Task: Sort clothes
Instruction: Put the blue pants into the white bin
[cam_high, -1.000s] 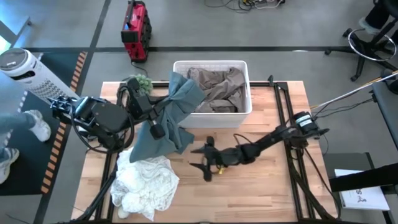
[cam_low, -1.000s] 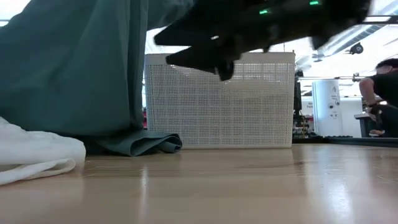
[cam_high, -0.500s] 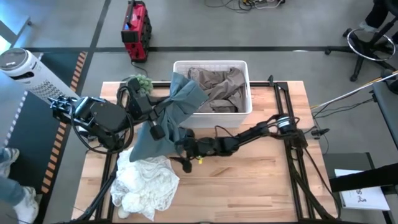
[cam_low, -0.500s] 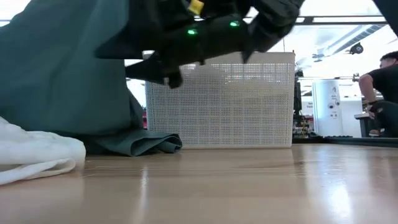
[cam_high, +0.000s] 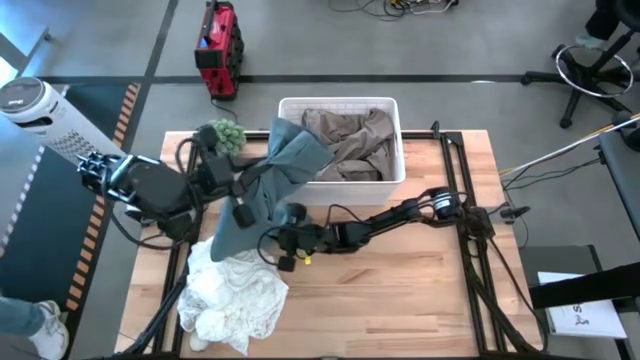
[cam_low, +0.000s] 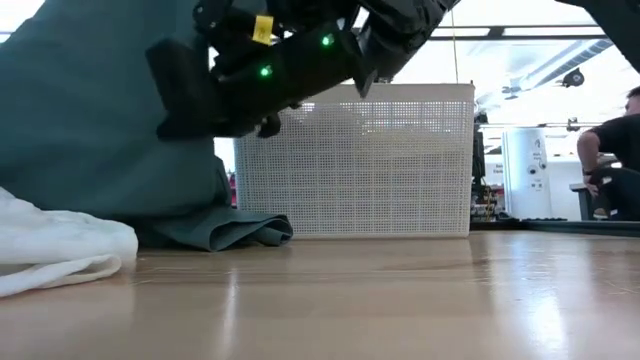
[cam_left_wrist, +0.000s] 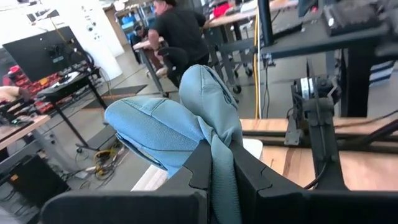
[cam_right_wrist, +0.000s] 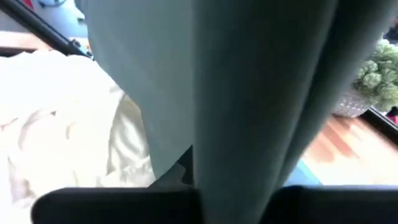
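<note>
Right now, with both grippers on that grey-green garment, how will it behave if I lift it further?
The grey-green garment is probably floppy: it hangs in folds from the left gripper. Its hem pools on the table, so it may drag. It looks light.

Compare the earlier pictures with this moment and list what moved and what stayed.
The right hand swept left across the wooden table from its open middle and closed on the hanging grey-green garment. The left hand stayed clamped on that garment's upper part. The white lacy garment, white perforated plastic bin and its tan clothes stayed put.
</note>
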